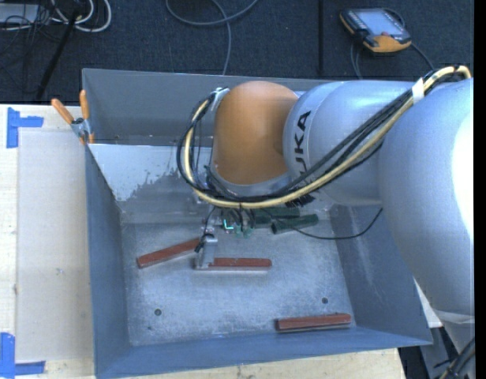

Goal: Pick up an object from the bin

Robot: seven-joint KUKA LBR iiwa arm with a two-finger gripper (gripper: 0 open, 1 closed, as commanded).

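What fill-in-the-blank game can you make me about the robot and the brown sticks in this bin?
1. The grey bin holds ____ reddish-brown sticks.
2. The gripper is down by the near ends of ____ of them: the tilted stick and the level stick.
3. The lone stick lies by the bin's front wall, toward the view's ____.
4. The rounded cover above the gripper is coloured ____.

Missing words: three; two; right; orange.

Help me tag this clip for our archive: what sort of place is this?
Probably a robotics lab or test cell: a KUKA arm reaches into a grey metal bin holding three reddish-brown bars, with loose cables and an orange handheld device on the dark floor behind.
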